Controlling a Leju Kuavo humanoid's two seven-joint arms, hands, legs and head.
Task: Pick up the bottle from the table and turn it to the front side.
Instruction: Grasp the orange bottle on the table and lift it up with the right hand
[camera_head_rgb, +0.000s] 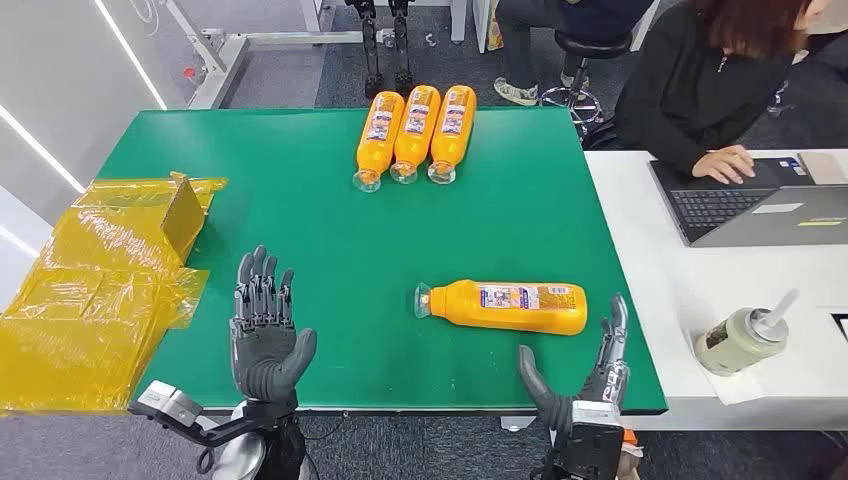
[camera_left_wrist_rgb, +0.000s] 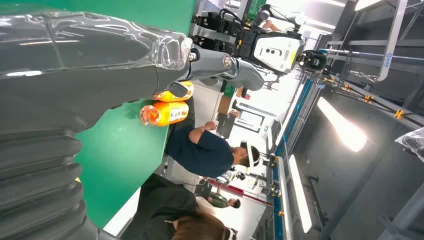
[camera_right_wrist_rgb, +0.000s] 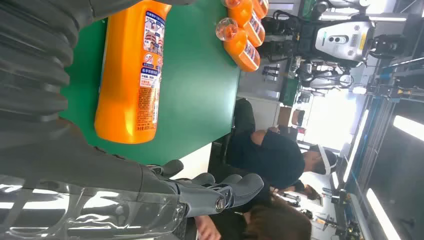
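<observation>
Orange bottle (camera_head_rgb: 505, 306) lies at eleven o'clock of your empty, spread right hand (camera_head_rgb: 590, 375); grasp mid-body; left hand (camera_head_rgb: 264, 330) open too

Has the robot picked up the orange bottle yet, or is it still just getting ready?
Not picked up yet. Done: nothing you can see; the lone bottle lies on its side on the green table. In hand: nothing; the right hand is open just beside the bottle's base, and the left hand is open farther away. Left: grip it, lift it, turn it to the front.
</observation>
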